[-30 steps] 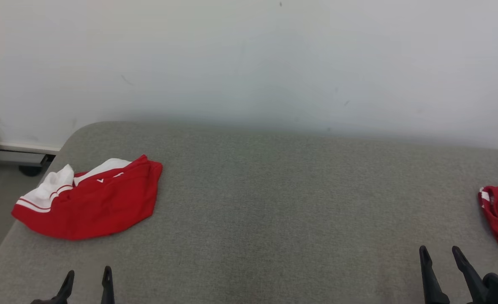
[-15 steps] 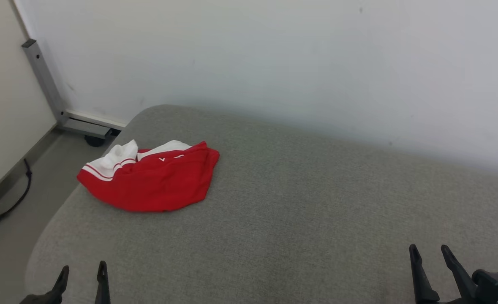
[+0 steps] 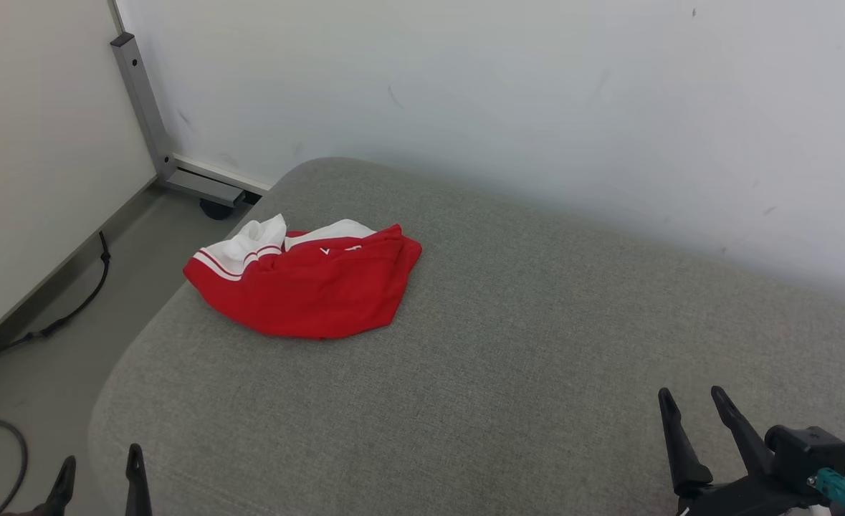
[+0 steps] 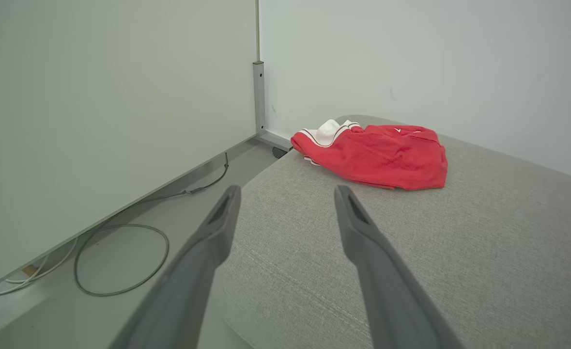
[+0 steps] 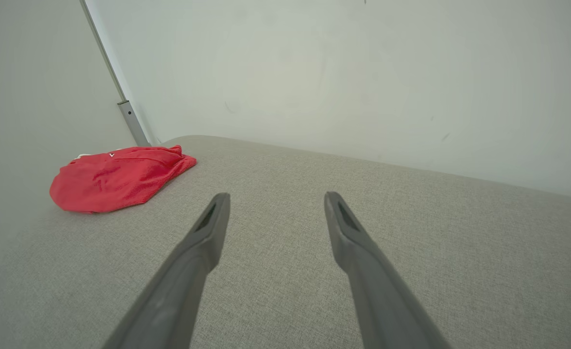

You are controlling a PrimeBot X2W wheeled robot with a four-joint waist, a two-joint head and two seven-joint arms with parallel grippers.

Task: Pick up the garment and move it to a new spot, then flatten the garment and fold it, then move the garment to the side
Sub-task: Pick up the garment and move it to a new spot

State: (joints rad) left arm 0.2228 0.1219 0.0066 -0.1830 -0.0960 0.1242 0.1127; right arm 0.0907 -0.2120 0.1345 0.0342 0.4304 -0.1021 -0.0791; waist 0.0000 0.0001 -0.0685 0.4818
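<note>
A crumpled red garment (image 3: 307,287) with white striped trim lies near the far left corner of the grey cushioned surface (image 3: 508,344). The left wrist view has the garment (image 4: 377,154) ahead and slightly right of the fingers; in the right wrist view the garment (image 5: 115,178) sits far off to the left. My left gripper (image 3: 99,469) is open at the lower left, over the surface's left edge, holding nothing. At the lower right my right gripper (image 3: 691,405) is open too, with nothing between its fingers. Both grippers are well short of the garment.
A white wall (image 3: 508,93) runs behind the surface. Left of the surface the floor (image 3: 56,358) drops away, with dark cables (image 3: 71,308) and a grey metal post (image 3: 142,107) on a wheeled foot. A cable loop (image 4: 120,261) lies on the floor in the left wrist view.
The head camera has swung left, so the garment now sits nearer the picture's middle and a second red garment at the right edge has left the view. Both grippers stay open.
</note>
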